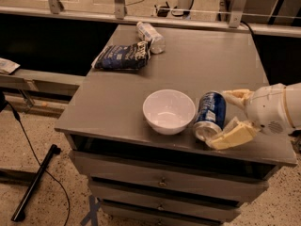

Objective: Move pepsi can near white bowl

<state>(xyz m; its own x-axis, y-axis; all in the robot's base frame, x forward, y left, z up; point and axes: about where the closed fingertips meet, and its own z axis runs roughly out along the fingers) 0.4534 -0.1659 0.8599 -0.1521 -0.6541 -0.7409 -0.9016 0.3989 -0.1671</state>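
Note:
The pepsi can [210, 113], dark blue with a silver end facing me, lies tilted on the grey table [197, 60] just right of the white bowl [169, 111], almost touching its rim. My gripper [221, 119] reaches in from the right. Its cream fingers stand spread, one finger [237, 96] behind the can's far end and the other in front by its near end. The gripper is open around the can's right side.
A flat dark blue snack bag [123, 56] and a pale silvery can [151, 36] on its side lie at the table's far left. The table's front edge runs just below the bowl and the can. Drawers sit under the top. A railing runs behind.

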